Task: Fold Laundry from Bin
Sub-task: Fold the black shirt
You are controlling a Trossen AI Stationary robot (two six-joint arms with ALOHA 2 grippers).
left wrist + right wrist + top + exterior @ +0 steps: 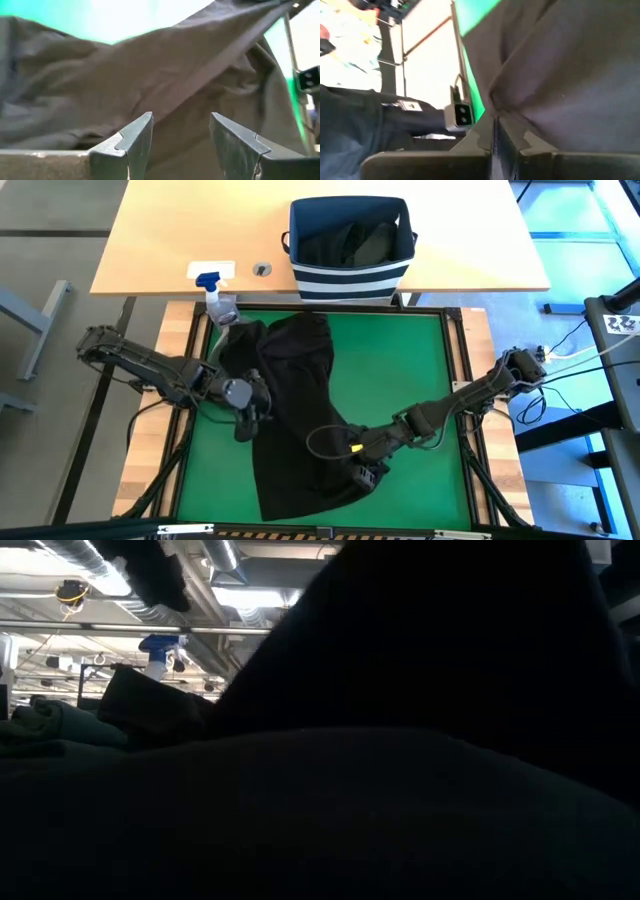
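Holding dark laundry (352, 242), the bin (350, 278); right gripper (365, 474) jaws clamped on black garment (295, 410), left gripper (252, 420) jaws apart

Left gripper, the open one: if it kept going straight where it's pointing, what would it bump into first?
Most likely the black garment. The left gripper has its fingers apart, and dark cloth fills the view right ahead of them. How far off the cloth is can't be judged; it looks close.

A light wooden tabletop (180, 240) spans the upper frame of the high view. Grey floor (50, 220) lies at upper left. Ceiling ducts (90, 570) and bright lights fill the low view's upper left.
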